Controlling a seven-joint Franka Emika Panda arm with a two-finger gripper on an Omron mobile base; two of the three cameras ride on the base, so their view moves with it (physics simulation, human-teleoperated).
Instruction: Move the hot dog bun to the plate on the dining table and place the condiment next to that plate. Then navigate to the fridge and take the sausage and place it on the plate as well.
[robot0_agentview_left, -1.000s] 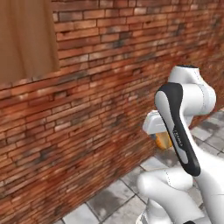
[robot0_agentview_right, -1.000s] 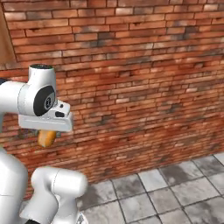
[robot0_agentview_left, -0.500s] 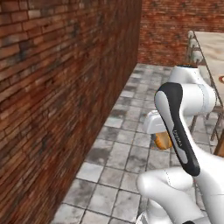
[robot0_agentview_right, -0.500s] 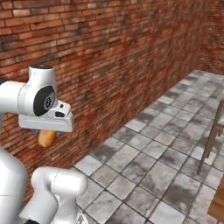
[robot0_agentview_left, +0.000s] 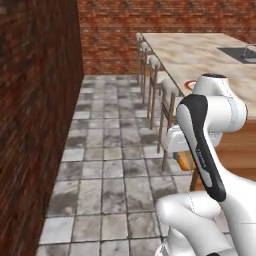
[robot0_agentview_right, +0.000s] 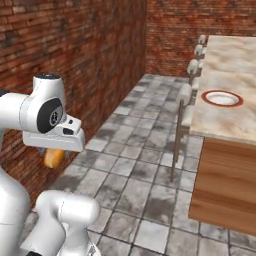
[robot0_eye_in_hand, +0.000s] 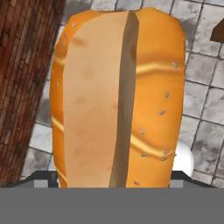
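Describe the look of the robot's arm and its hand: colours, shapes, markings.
The arm is glossy white, built of rounded, tube-like segments that swell at the joints. A long black band with small pale lettering runs down one link in the left base view. In the right base view a joint ends in a dark grey round cap with a small white mark. The hand is a boxy white block.

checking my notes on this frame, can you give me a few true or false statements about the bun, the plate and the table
1. The gripper holds the hot dog bun. True.
2. The bun already lies on the plate. False: the plate is bare, and the bun is at the gripper, away from the table.
3. The plate has a red rim. True.
4. The plate sits on the floor tiles. False: it sits on the dining table.
5. Chairs stand along the table's side. True.
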